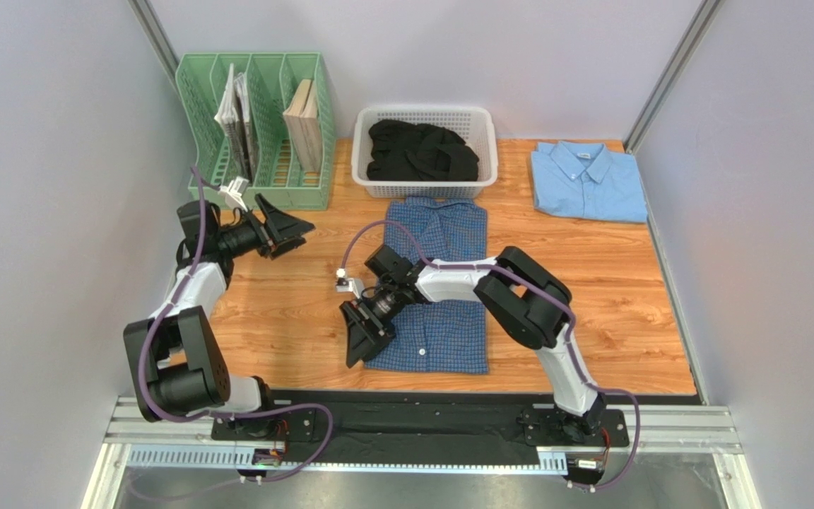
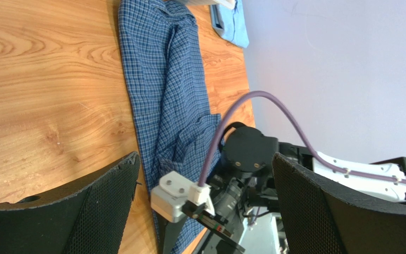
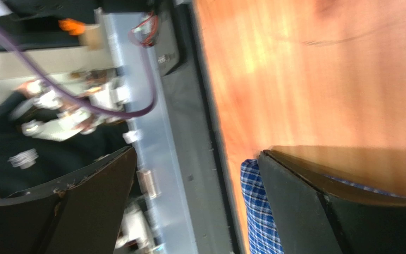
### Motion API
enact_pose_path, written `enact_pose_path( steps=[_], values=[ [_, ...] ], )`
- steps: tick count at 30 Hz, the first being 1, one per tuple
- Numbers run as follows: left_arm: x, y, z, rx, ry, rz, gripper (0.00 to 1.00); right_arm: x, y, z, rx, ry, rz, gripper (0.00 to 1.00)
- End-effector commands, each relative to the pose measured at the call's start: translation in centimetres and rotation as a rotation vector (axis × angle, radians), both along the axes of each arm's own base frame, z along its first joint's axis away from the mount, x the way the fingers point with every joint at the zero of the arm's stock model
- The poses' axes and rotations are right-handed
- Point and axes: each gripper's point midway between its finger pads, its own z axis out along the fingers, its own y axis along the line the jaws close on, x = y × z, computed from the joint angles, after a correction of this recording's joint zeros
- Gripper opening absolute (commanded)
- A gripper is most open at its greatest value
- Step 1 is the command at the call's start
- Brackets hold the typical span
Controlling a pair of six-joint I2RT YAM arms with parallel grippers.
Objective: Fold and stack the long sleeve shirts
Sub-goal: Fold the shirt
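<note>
The dark blue check shirt (image 1: 438, 286) lies flat and lengthwise in the middle of the table, its sleeves folded in. It also shows in the left wrist view (image 2: 163, 79). The light blue shirt (image 1: 589, 180) lies folded at the back right. My right gripper (image 1: 361, 337) is open at the check shirt's near left corner. In the blurred right wrist view (image 3: 197, 206) nothing is between the jaws, and the check cloth (image 3: 258, 211) lies against one finger. My left gripper (image 1: 292, 231) is open and empty, off the shirt's left side above bare wood.
A white basket (image 1: 364, 159) with dark clothes stands behind the check shirt. A green file rack (image 1: 257, 127) with books stands at the back left. The table's near edge and the black base rail (image 3: 189, 132) are close to the right gripper.
</note>
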Motion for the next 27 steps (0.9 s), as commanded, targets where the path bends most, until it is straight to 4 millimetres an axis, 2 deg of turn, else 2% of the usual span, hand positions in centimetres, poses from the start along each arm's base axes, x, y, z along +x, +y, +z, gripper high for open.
enact_pose_path(
  steps=[1, 2, 5, 8, 9, 11, 12, 13, 16, 17, 22, 23, 27],
  values=[
    [0.1, 0.4, 0.8, 0.008, -0.044, 0.011, 0.99, 0.8, 0.7, -2.4, -0.005, -0.018, -0.013, 1.00],
    [0.1, 0.4, 0.8, 0.010, -0.041, 0.013, 0.99, 1.0, 0.7, -2.4, -0.005, -0.022, -0.017, 1.00],
    [-0.1, 0.5, 0.9, 0.015, -0.045, 0.016, 0.99, 1.3, 1.1, -0.1, 0.026, -0.034, -0.018, 1.00],
    [-0.2, 0.5, 1.1, 0.018, -0.054, 0.018, 0.99, 1.3, 1.3, 4.0, 0.082, -0.047, -0.016, 1.00],
    [-0.1, 0.5, 1.2, 0.020, -0.060, 0.021, 0.99, 1.0, 1.2, 6.0, 0.114, -0.060, -0.016, 1.00],
    [0.0, 0.6, 1.7, 0.020, -0.075, 0.023, 0.99, 0.3, 0.6, 7.1, 0.129, -0.055, -0.016, 1.00],
    [0.0, 0.6, 1.7, 0.016, -0.072, 0.022, 0.99, 0.1, 0.3, 8.3, 0.156, -0.066, -0.013, 1.00],
    [0.0, 0.7, 1.9, 0.016, -0.076, 0.021, 0.99, 0.1, 0.1, 8.4, 0.160, -0.075, -0.015, 1.00],
    [0.1, 0.7, 2.2, 0.019, -0.091, 0.021, 0.99, 2.0, -0.4, 8.0, 0.150, -0.082, -0.055, 1.00],
    [0.0, 0.7, 2.2, 0.020, -0.090, 0.021, 0.99, 3.5, -0.7, 7.9, 0.146, -0.081, -0.083, 1.00],
    [0.0, 0.7, 2.0, 0.032, -0.088, 0.017, 0.99, 7.8, -1.0, 3.9, 0.083, -0.064, -0.138, 1.00],
    [0.0, 0.7, 2.0, 0.033, -0.088, 0.017, 0.99, 8.2, -1.0, 2.2, 0.057, -0.038, -0.144, 1.00],
    [0.1, 0.9, 1.8, 0.041, -0.087, 0.018, 0.99, 10.4, -0.9, 0.2, 0.036, -0.036, -0.176, 1.00]
  ],
)
